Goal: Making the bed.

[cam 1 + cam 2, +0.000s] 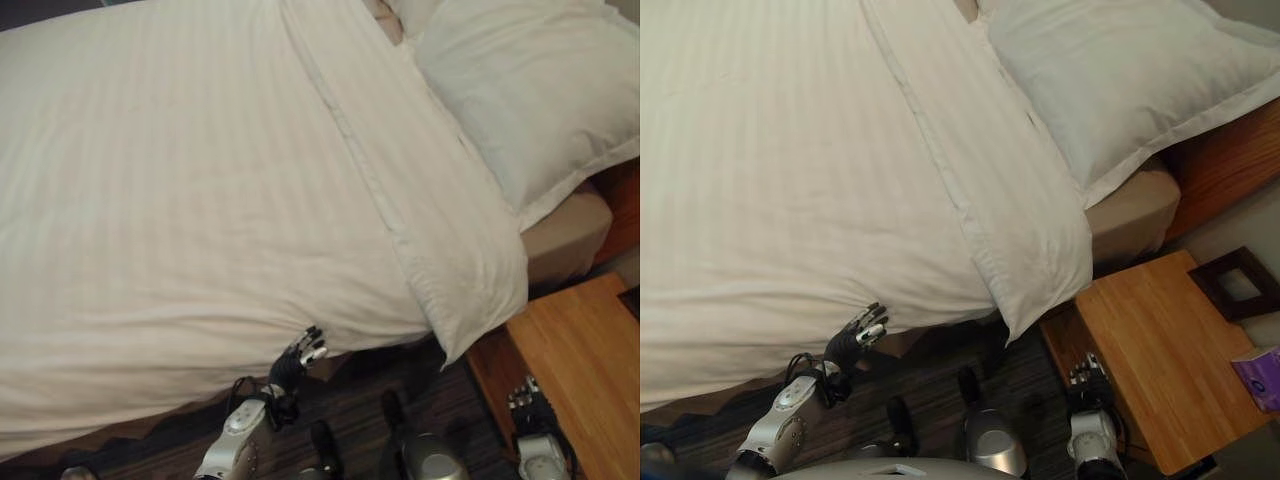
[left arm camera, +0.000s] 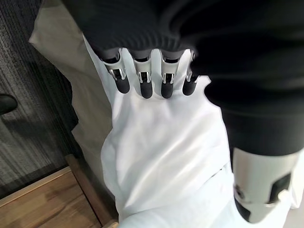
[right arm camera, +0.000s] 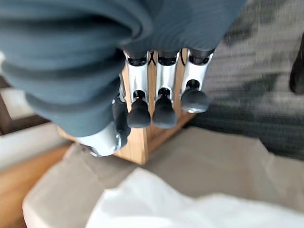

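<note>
Duvet (image 1: 200, 200) edge seemingly against left hand (image 1: 305, 350)

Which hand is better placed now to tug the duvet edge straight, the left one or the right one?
Probably the left hand: its straight fingers already reach the duvet at its near edge. The right hand hangs low beside the wooden nightstand, away from the bedding.
</note>
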Motion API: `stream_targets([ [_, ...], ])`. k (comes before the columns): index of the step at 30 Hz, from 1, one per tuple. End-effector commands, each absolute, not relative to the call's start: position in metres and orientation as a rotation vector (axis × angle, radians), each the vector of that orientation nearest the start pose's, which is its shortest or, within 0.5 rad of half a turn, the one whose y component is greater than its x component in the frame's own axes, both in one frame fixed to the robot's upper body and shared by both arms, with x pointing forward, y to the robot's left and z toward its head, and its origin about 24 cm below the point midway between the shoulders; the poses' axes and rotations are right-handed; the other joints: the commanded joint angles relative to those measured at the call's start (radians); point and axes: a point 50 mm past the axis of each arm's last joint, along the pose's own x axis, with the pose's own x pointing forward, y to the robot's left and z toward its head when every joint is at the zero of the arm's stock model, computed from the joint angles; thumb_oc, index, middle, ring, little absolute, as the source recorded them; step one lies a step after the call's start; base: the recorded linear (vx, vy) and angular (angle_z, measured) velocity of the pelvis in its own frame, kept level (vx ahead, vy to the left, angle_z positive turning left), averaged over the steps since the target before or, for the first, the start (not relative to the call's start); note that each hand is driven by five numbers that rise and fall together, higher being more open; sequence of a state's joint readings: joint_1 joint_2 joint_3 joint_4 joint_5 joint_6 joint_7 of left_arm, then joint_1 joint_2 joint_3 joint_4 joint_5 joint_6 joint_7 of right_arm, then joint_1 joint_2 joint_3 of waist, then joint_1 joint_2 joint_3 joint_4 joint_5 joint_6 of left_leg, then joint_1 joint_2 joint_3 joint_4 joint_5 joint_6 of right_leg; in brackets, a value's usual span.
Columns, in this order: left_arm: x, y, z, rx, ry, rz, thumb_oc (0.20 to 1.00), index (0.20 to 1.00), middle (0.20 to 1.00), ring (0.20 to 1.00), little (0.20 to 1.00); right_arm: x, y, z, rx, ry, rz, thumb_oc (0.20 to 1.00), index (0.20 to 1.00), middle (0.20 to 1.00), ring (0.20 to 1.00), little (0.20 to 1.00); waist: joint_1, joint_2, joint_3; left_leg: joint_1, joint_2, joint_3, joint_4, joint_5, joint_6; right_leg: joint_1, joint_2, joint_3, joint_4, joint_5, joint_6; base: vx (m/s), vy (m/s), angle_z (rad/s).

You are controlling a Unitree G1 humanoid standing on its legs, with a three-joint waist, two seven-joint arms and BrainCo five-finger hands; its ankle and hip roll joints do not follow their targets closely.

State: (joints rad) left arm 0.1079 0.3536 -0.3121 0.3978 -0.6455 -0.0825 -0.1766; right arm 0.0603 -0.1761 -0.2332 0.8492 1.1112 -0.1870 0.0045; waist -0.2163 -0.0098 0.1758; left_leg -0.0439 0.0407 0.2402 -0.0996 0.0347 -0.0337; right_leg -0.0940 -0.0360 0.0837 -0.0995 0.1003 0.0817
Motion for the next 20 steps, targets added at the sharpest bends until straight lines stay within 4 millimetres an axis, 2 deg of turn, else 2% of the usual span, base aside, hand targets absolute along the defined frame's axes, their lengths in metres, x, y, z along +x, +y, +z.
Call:
stream_targets([
  [1,0.184,0.191,-0.065,-0.269,0.476,-0.166,1.000,1.000,1.000,1.000,1.000,0.145,-0.279,-0.110,0.894,0.379,-0.845,0.200,0.200,0.200,0.200,0.200,0.009,0.028,-0.038,0.075,-0.007,-0.014,0.012,-0.057,-0.017,-0.014,-0.019,-0.047,0.012,0.000,0.068,0.02,0.055,0.10],
  [3,0.182,0.196,-0.066,-0.270,0.477,-0.136,1.000,1.000,1.000,1.000,1.000,0.146,-0.278,-0.110,0.903,0.375,-0.846,0.200,0.200,0.200,0.200,0.200,0.012,0.027,-0.039,0.084,-0.010,-0.022,0.012,-0.061,-0.012,-0.004,-0.021,-0.051,0.012,-0.003,0.068,0.02,0.057,0.14],
  [5,0.176,0.202,-0.068,-0.294,0.482,-0.079,1.000,1.000,1.000,1.000,1.000,0.157,-0.266,-0.105,0.908,0.362,-0.756,0.200,0.200,0.200,0.200,0.200,0.024,0.019,-0.045,0.101,-0.013,-0.026,0.012,-0.068,-0.004,0.013,-0.026,-0.052,0.018,-0.001,0.068,0.00,0.068,0.11],
  [6,0.173,0.200,-0.071,-0.303,0.489,-0.063,1.000,1.000,1.000,1.000,1.000,0.172,-0.250,-0.096,0.898,0.346,-0.619,0.200,0.200,0.200,0.200,0.200,0.037,0.014,-0.047,0.106,-0.018,-0.032,0.012,-0.067,0.001,0.019,-0.029,-0.056,0.022,0.001,0.070,-0.02,0.062,0.08],
  [8,0.171,0.199,-0.071,-0.301,0.491,-0.065,1.000,1.000,1.000,1.000,1.000,0.182,-0.234,-0.087,0.874,0.336,-0.486,0.200,0.200,0.200,0.200,0.200,0.048,0.004,-0.052,0.106,-0.020,-0.038,0.012,-0.066,0.003,0.025,-0.032,-0.062,0.022,0.002,0.070,-0.04,0.043,0.10],
  [9,0.169,0.197,-0.071,-0.311,0.488,-0.069,1.000,1.000,1.000,1.000,1.000,0.195,-0.216,-0.076,0.822,0.336,-0.329,0.200,0.200,0.200,0.200,0.200,0.064,-0.003,-0.055,0.103,-0.021,-0.045,0.012,-0.063,0.004,0.029,-0.036,-0.069,0.020,0.003,0.069,-0.04,0.033,0.14],
  [12,0.165,0.196,-0.073,-0.303,0.499,-0.077,1.000,1.000,1.000,1.000,1.000,0.207,-0.194,-0.055,0.716,0.296,-0.112,0.200,0.200,0.200,0.200,0.200,0.084,-0.013,-0.060,0.097,-0.024,-0.053,0.012,-0.060,0.005,0.032,-0.040,-0.079,0.018,0.005,0.071,-0.02,0.019,0.07],
  [13,0.164,0.196,-0.073,-0.290,0.501,-0.085,1.000,1.000,1.000,1.000,1.000,0.211,-0.186,-0.048,0.654,0.288,-0.024,0.542,0.542,0.542,0.542,0.542,0.091,-0.015,-0.060,0.096,-0.024,-0.056,0.012,-0.058,0.005,0.032,-0.041,-0.081,0.018,0.004,0.070,-0.01,0.018,0.10],
  [14,0.162,0.196,-0.072,-0.276,0.503,-0.096,1.000,1.000,1.000,1.000,1.000,0.212,-0.180,-0.041,0.596,0.272,0.050,1.000,1.000,1.000,1.000,1.000,0.097,-0.018,-0.061,0.094,-0.025,-0.061,0.012,-0.057,0.006,0.035,-0.042,-0.086,0.018,0.003,0.070,-0.01,0.018,0.15],
  [17,0.164,0.196,-0.071,-0.229,0.497,-0.132,1.000,1.000,1.000,1.000,1.000,0.210,-0.160,-0.032,0.500,0.275,0.215,1.000,1.000,1.000,1.000,1.000,0.110,-0.026,-0.061,0.092,-0.027,-0.077,0.012,-0.056,0.006,0.044,-0.050,-0.102,0.021,-0.002,0.070,0.00,0.022,0.17],
  [20,0.167,0.194,-0.069,-0.207,0.481,-0.143,1.000,1.000,1.000,1.000,1.000,0.204,-0.158,-0.040,0.493,0.309,0.198,1.000,1.000,1.000,1.000,1.000,0.109,-0.028,-0.061,0.089,-0.028,-0.084,0.012,-0.055,0.007,0.046,-0.053,-0.108,0.022,-0.004,0.068,0.01,0.019,0.19],
])
